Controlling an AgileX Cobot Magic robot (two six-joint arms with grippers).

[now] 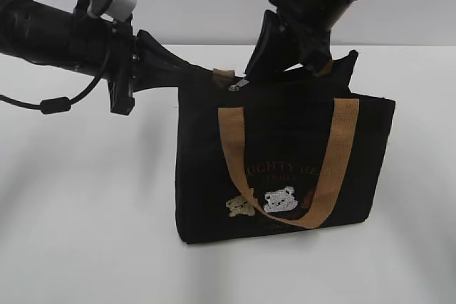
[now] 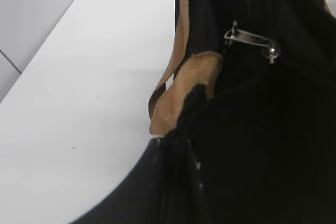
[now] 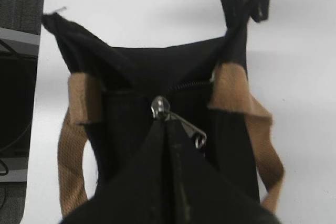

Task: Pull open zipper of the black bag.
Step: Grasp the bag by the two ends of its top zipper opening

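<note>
Jaws first: my right jaws point(image 3: 167, 121) are clenched tight, their black tips meeting right at the zipper point(image 3: 178, 120), a small silver pull tab whose slider head shines just above the tips while the tab slants off to the lower right. Whether the tab is truly pinched between the tips I cannot tell; they touch it at least. My left jaws point(image 1: 191, 75) are nearly closed on the bag point(image 1: 285, 169) at its top left corner, beside a tan strap tab point(image 2: 189, 85); the grip itself is lost in black on black in the left wrist view, where the silver tab shows again at upper right.

The zip line runs black along the bag's top edge, between two tan tabs, and a short stretch of teeth shows beyond the slider in the right wrist view. In the exterior view the pull sits near the left end of the top.

The bag is a boxy black fabric tote, upright on the white tabletop point(image 1: 85, 218), its far right corner poking up. A tan webbing handle point(image 1: 285, 169) droops in a loop over its front. Faint reddish lettering crosses the front, too dim to read surely. Below it sit small bear patches point(image 1: 265, 202), one tan, one white.
</note>
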